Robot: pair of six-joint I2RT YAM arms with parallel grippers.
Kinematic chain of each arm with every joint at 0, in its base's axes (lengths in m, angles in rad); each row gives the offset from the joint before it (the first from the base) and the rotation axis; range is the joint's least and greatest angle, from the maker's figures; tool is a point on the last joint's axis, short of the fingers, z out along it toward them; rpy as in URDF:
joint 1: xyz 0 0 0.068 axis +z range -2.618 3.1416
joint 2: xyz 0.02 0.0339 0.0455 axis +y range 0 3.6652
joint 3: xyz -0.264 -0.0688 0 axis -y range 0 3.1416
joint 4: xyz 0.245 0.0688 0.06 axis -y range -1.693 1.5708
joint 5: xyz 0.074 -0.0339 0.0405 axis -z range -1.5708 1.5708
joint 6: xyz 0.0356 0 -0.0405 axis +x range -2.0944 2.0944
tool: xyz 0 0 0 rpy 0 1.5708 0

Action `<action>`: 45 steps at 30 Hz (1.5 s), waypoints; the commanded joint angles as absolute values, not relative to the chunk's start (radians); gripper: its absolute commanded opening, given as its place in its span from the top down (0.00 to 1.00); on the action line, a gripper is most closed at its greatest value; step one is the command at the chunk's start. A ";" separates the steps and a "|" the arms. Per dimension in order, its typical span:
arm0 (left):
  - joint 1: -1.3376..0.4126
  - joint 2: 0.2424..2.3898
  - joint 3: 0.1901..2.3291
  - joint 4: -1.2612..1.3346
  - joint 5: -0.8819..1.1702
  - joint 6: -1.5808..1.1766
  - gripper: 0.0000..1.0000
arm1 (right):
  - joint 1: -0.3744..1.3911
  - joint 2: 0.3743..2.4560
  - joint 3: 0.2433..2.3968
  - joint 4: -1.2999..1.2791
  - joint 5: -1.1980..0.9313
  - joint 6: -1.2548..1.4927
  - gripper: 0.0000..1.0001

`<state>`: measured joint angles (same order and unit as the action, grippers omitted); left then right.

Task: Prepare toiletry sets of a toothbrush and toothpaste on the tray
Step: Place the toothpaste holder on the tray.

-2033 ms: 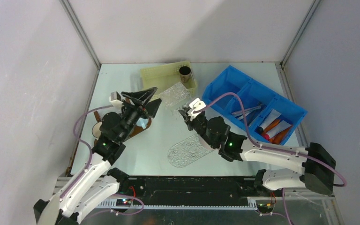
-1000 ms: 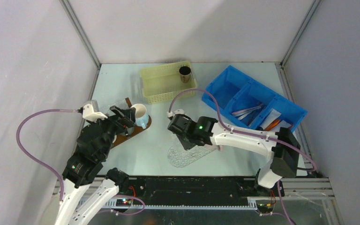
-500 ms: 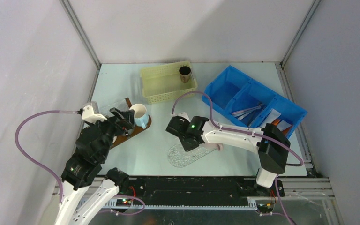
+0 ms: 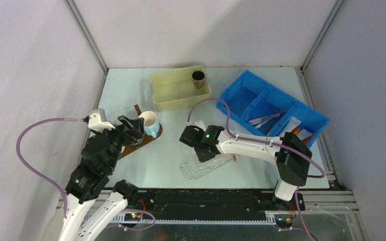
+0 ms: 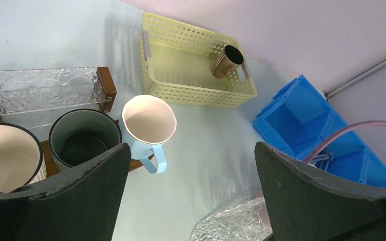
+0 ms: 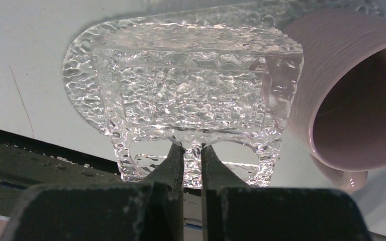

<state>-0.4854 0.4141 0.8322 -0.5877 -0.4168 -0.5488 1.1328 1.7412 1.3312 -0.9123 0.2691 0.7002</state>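
Note:
My right gripper [image 6: 193,146] is shut on the near rim of a clear textured glass tray [image 6: 191,95], which rests over an oval glass plate [image 4: 197,165] near the table's front. From above, the right gripper [image 4: 202,149] sits over that tray. Pale toothbrushes [image 4: 261,119] and white and orange tubes [image 4: 294,131] lie in the blue bin [image 4: 274,108] at the right. My left gripper [image 5: 191,150] hangs open over the mugs, holding nothing; in the top view the left gripper [image 4: 133,128] is at the left.
A pink mug [image 6: 347,100] stands upright against the tray's right end. A light blue mug [image 5: 148,120], a dark green mug [image 5: 83,135] and a white mug [image 5: 5,155] stand at the left by another glass tray [image 5: 45,90]. A yellow basket [image 4: 180,89] holds a brown cup [image 4: 198,79].
My right gripper has brought the glass tray down from near the basket onto the oval plate. The left arm has pulled back to the left. Little has moved in the last half second.

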 commanded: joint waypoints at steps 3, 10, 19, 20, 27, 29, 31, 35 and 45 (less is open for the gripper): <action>-0.480 0.423 0.842 -0.568 -0.431 -0.528 0.00 | 1.127 1.691 1.302 -0.909 0.288 0.724 1.00; -0.480 0.434 0.843 -0.557 -0.418 -0.529 0.00 | 1.123 1.675 1.278 -0.913 0.282 0.735 0.98; -0.480 0.446 0.847 -0.551 -0.409 -0.533 0.00 | 1.124 1.648 1.258 -0.916 0.250 0.728 0.98; -0.480 0.448 0.847 -0.550 -0.408 -0.533 0.00 | 1.124 1.643 1.255 -0.916 0.244 0.724 0.98; -0.480 0.454 0.848 -0.544 -0.402 -0.536 0.00 | 1.122 1.637 1.240 -0.901 0.225 0.682 1.00; -0.481 0.454 0.848 -0.545 -0.401 -0.536 0.00 | 1.119 1.634 1.233 -0.895 0.221 0.681 1.00; -0.480 0.454 0.847 -0.544 -0.401 -0.535 0.00 | 1.115 1.635 1.224 -0.885 0.212 0.681 1.00; -0.480 0.454 0.847 -0.546 -0.401 -0.536 0.00 | 1.113 1.642 1.212 -0.874 0.213 0.681 0.95; -0.480 0.455 0.847 -0.544 -0.401 -0.536 0.00 | 1.111 1.632 1.205 -0.871 0.228 0.676 0.80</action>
<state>-0.4854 0.4461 0.8322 -0.5854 -0.4076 -0.5488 1.1130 1.6585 1.2156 -0.8593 0.2066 0.6884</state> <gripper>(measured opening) 0.996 0.196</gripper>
